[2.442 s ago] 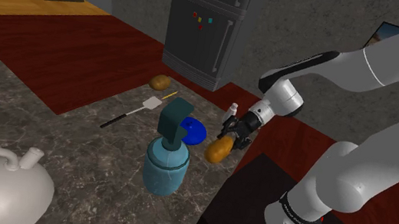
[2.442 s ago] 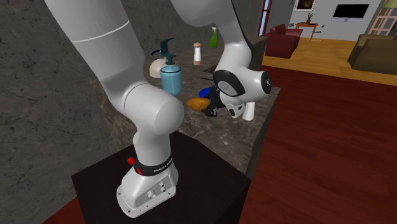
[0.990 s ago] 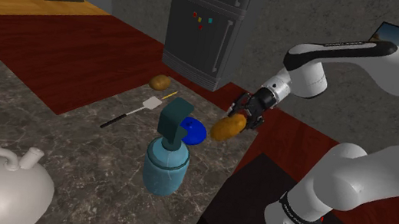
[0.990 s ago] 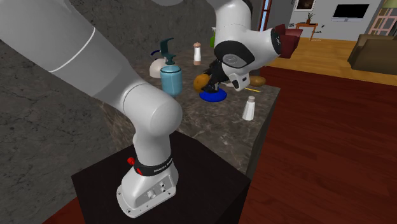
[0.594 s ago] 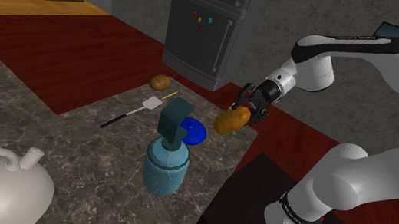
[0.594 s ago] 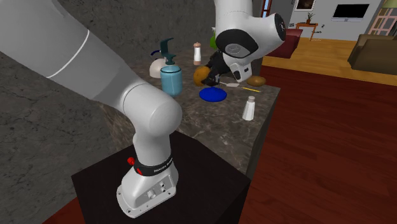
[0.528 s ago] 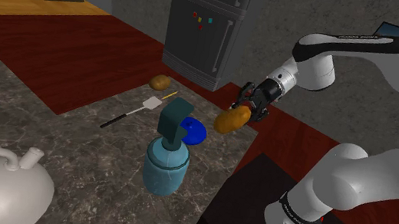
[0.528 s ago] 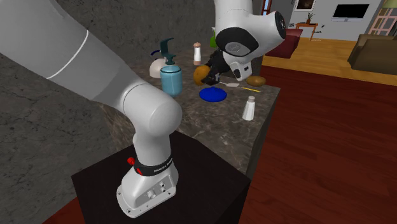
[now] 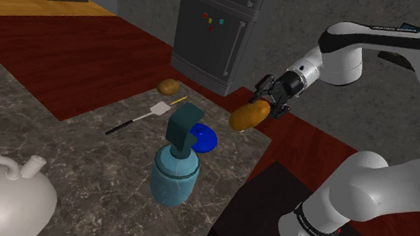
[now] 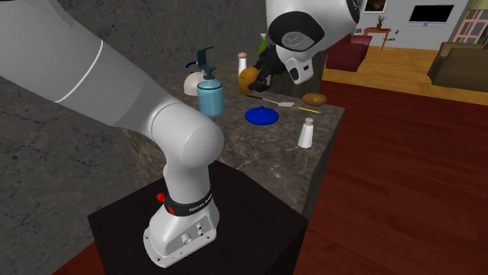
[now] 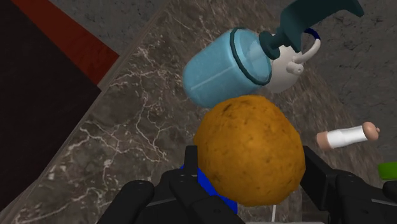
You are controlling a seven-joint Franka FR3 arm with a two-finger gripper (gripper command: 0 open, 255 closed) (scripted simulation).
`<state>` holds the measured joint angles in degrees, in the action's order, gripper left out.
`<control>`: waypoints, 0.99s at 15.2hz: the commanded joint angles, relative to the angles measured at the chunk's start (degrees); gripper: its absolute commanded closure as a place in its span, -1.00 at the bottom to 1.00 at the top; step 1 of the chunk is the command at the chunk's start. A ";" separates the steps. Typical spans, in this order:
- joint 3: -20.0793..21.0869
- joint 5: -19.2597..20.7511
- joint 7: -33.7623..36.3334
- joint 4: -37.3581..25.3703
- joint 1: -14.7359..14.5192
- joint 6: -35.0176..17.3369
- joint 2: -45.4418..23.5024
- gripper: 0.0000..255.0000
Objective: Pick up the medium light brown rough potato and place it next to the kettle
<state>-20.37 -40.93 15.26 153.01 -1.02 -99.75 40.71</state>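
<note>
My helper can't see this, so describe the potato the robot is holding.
Find the dark veined counter and its blue plate. Above them, the black gripper clasps an orange-brown potato in the air. The other potato lies on the counter by the spatula.

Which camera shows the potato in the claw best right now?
The wrist view: the potato sits large and close, clasped by the claw. The shoulder view shows it small, in the air. The second exterior view shows it small too, tight against the claw.
</note>
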 commanded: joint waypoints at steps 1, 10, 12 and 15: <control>0.23 0.10 1.23 -0.99 0.03 1.01 0.58 1.00; 3.88 -2.24 6.82 -2.91 -1.12 1.81 3.34 1.00; 7.03 -4.94 8.57 -1.42 -2.38 -0.70 4.51 1.00; 11.82 -9.23 11.01 0.15 -4.63 -4.64 5.55 1.00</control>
<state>-10.12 -48.78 25.25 152.48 -5.02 -103.24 45.48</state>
